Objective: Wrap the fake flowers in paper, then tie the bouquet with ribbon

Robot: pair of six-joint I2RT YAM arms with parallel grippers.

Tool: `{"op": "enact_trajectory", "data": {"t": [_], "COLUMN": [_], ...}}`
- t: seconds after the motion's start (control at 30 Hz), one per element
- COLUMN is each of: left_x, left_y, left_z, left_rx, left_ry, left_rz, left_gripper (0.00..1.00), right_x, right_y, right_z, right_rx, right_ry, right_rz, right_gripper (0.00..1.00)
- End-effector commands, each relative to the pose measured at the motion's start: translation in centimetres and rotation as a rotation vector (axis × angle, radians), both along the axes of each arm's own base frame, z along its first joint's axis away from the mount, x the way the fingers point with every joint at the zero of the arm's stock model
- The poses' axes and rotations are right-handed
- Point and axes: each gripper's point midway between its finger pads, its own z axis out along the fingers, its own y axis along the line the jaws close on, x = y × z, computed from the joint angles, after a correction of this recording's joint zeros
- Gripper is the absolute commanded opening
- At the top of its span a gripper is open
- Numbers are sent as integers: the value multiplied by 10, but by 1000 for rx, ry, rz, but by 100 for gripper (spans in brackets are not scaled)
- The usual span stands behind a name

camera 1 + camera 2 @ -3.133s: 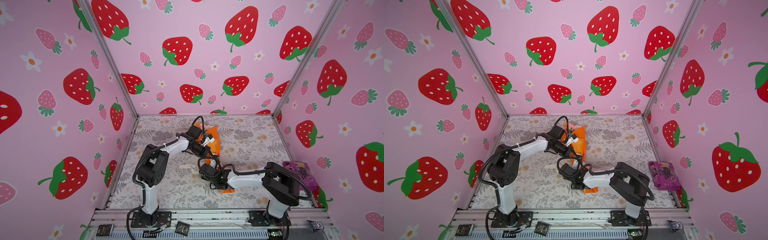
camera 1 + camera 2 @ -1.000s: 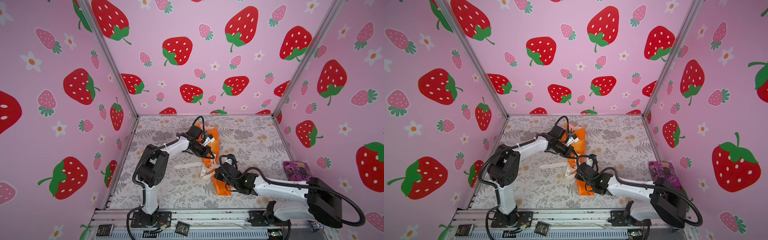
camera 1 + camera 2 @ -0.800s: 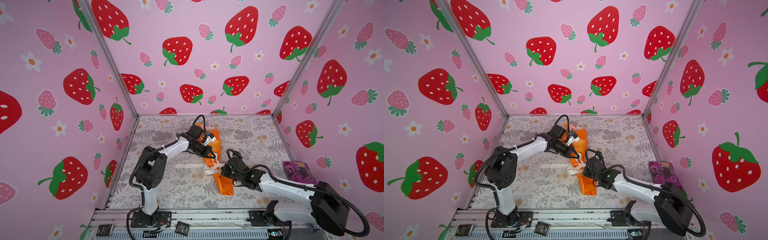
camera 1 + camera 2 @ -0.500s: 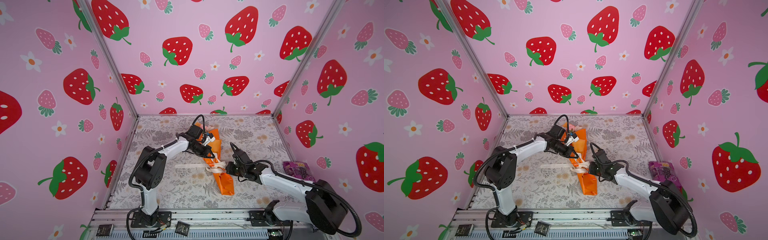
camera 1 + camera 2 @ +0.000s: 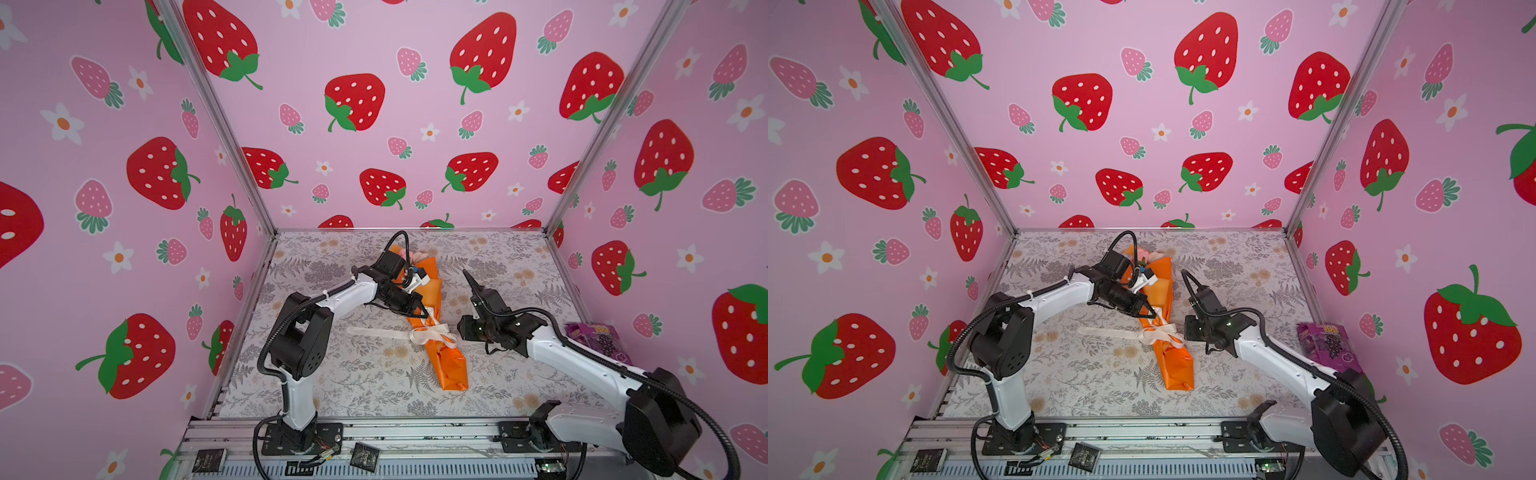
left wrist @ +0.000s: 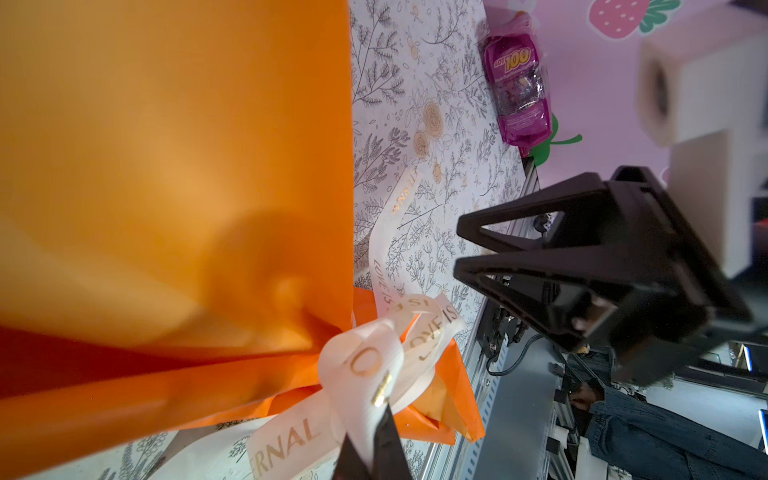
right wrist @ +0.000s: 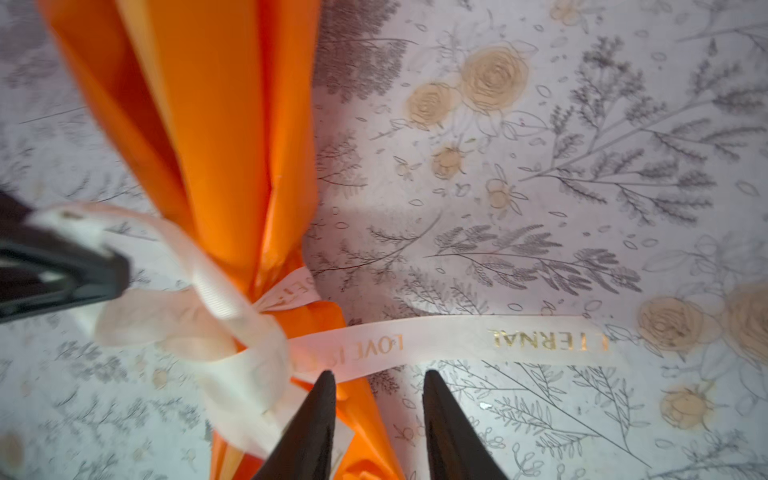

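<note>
- The right gripper point(image 7: 378, 374) hangs with jaws apart and nothing between them. Its tips are just short of the cream ribbon point(image 7: 457, 338) tail that runs toward the right wall point(image 5: 665, 208).
- The left gripper point(image 5: 422, 312) is pinched on a fold of that ribbon, just beside the knot point(image 5: 430, 332).
- The bouquet of fake flowers point(image 5: 451, 365), in its orange cone point(image 5: 432, 291), lies flat between the arms. Its long axis runs from the back wall point(image 5: 395, 124) toward the front, flower heads rearward, and the ribbon crosses its narrow waist.
- The right arm looks nearer the free tail, so a tightening pull would go sideways, across the cone.
- The floral table cover point(image 5: 332, 386) is flat, and a purple packet point(image 5: 594, 336) lies well apart.
</note>
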Motion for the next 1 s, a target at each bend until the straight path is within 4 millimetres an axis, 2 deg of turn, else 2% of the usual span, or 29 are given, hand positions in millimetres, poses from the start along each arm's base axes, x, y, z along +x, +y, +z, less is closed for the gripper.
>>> {"op": "enact_trajectory", "data": {"t": [0.0,0.07,0.17,0.2,0.23,0.3,0.37,0.53,0.63,0.67,0.7,0.77,0.8,0.97], "left_x": [-7,-6,-6,-6,-6,-7,-7,-7,-6,-6,-6,-6,-6,-6], "left_y": [2,2,1,1,1,0,0,0,0,-1,-1,-1,-1,0], "left_z": [-2,-2,0,0,1,2,2,2,4,4,4,4,4,5], "left_rx": [8,12,7,8,5,1,0,1,-3,-4,-4,-5,-4,-3], "left_ry": [17,19,21,19,19,21,22,21,18,18,19,18,19,12], "left_rz": [-26,-28,-30,-28,-28,-31,-31,-30,-30,-29,-28,-29,-29,-26], "left_gripper": [0,0,0,0,0,0,0,0,0,0,0,0,0,0], "right_x": [-14,-16,-20,-23,-24,-25,-25,-26,-32,-32,-32,-30,-28,-22], "right_y": [39,40,38,38,36,30,27,21,19,17,17,14,12,9], "right_z": [21,14,-8,-14,-19,-24,-24,-28,-37,-37,-37,-36,-34,-16], "right_rx": [152,120,73,62,37,-11,-27,-49,-15,-14,-6,-6,-12,23], "right_ry": [-39,-33,23,39,42,26,7,4,17,10,5,-13,-22,-71], "right_rz": [154,135,128,138,139,119,121,115,102,93,88,68,56,18], "right_gripper": [41,45,51,58,61,64,71,70,61,55,45,37,28,2]}}
